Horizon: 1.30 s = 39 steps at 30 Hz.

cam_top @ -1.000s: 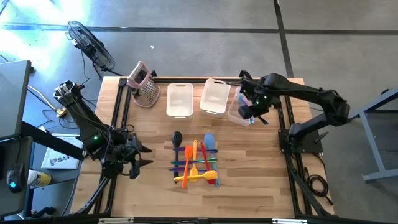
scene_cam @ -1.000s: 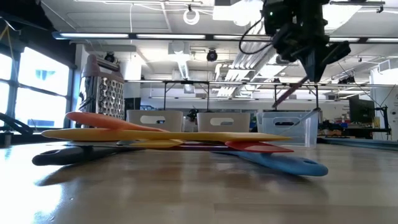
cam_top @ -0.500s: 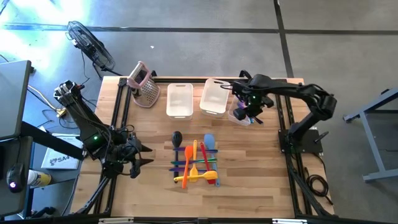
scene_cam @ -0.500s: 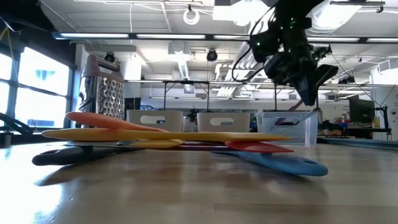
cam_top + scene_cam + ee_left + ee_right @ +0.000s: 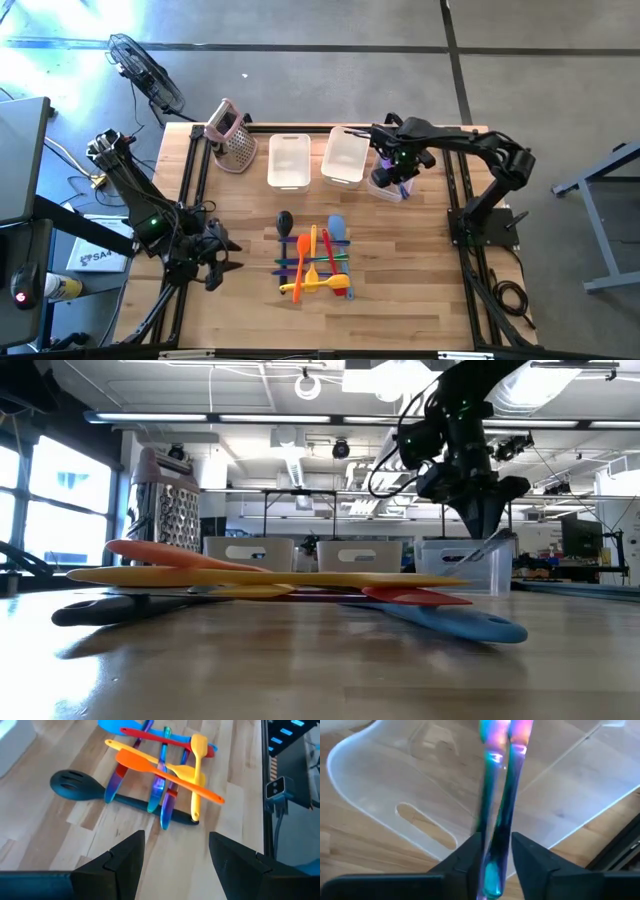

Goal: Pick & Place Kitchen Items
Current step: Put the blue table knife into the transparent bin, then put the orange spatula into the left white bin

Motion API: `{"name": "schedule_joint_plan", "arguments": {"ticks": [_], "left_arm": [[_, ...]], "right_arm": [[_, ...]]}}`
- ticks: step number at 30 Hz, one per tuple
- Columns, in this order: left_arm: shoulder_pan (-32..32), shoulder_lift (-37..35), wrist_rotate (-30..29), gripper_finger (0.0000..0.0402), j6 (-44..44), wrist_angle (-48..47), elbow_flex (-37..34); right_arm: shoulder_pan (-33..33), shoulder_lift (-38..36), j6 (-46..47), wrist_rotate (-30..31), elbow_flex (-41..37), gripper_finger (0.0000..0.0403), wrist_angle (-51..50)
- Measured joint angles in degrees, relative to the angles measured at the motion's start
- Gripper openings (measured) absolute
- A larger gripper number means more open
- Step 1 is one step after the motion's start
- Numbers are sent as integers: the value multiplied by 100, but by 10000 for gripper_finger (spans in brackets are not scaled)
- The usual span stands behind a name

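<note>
Right wrist view: an iridescent utensil (image 5: 495,820) is seen between the right gripper (image 5: 495,851) jaws, apparently being released, above a clear bin (image 5: 385,775) near the bench edge.

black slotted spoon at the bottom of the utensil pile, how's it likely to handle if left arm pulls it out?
The black slotted plastic spoon looks thin and flat, so probably light and unlikely to roll. Its handle lies under the iridescent utensils, so pulling likely drags them. The open left gripper hovers short of the pile.

Wood bench (image 5: 400,290): utensil pile (image 5: 314,258) mid, grater (image 5: 232,135) and apparently three bins (image 5: 289,160) at back.
</note>
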Motion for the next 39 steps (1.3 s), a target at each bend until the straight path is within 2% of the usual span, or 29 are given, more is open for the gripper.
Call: {"name": "schedule_joint_plan", "arguments": {"ticks": [4,9,12,20,25,27,34,39], "left_arm": [[0,0,19,216,-86,-4,0],[0,0,23,216,-89,-2,0],[0,0,49,216,-152,52,0],[0,11,649,216,-1243,390,0],[0,40,932,216,-2147,584,0],[0,128,982,216,-2233,820,0],[0,728,1029,216,-1645,2175,0],[0,1140,1024,216,-1423,2820,0]], "right_arm": [[1,0,79,88,0,132,109],[5,-16,-87,299,27,143,363],[110,-105,-52,310,95,142,416],[878,-852,638,596,278,119,491],[1868,-1418,1437,604,280,105,890],[2390,-1565,1721,604,280,101,1202],[4311,-1585,2469,1073,280,94,2627],[5391,-1446,2817,1900,280,93,3432]]}}
